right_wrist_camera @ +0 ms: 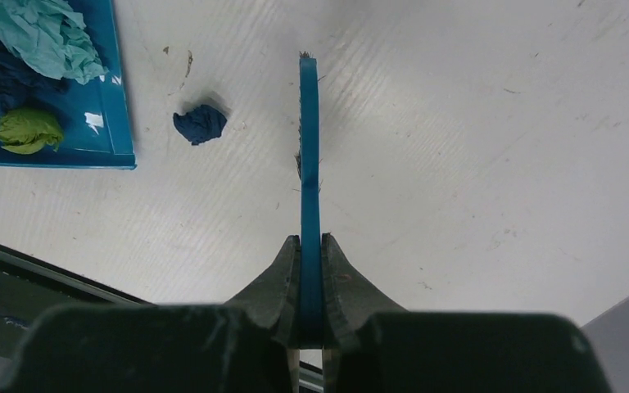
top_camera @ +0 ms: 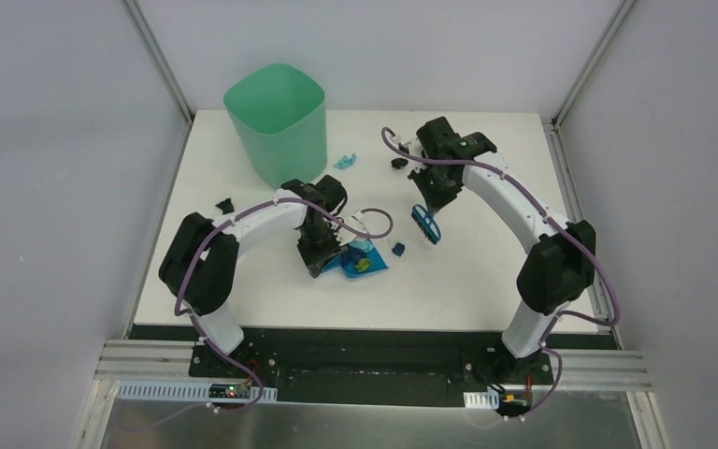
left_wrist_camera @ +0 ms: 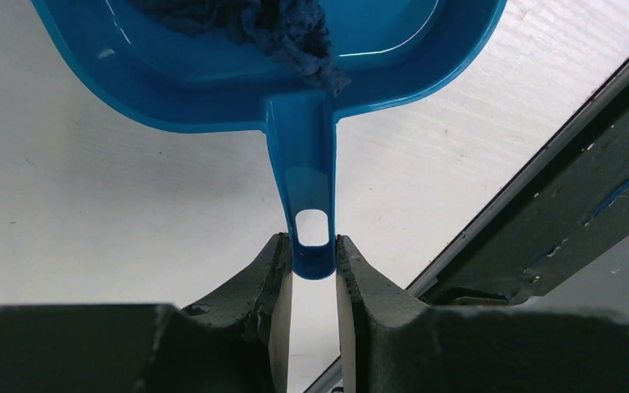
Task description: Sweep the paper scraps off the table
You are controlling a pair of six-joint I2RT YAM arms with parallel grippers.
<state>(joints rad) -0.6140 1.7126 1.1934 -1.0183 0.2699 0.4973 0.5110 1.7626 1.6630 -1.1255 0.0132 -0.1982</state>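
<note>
While 1 dustpan (right_wrist_camera: 90,146) holds 3 scraps (right_wrist_camera: 41,33), 1 scrap (right_wrist_camera: 200,124) lies beside.

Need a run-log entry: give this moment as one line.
left tool: shut on handle of blue plastic dustpan | right tool: shut on blue hand brush | paper scraps: some in dustpan, others on white table

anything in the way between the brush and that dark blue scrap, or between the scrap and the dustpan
Nothing visible. The scrap lies alone on the table, with the brush on one side and the dustpan on the other. Both gaps are bare white surface.
</note>
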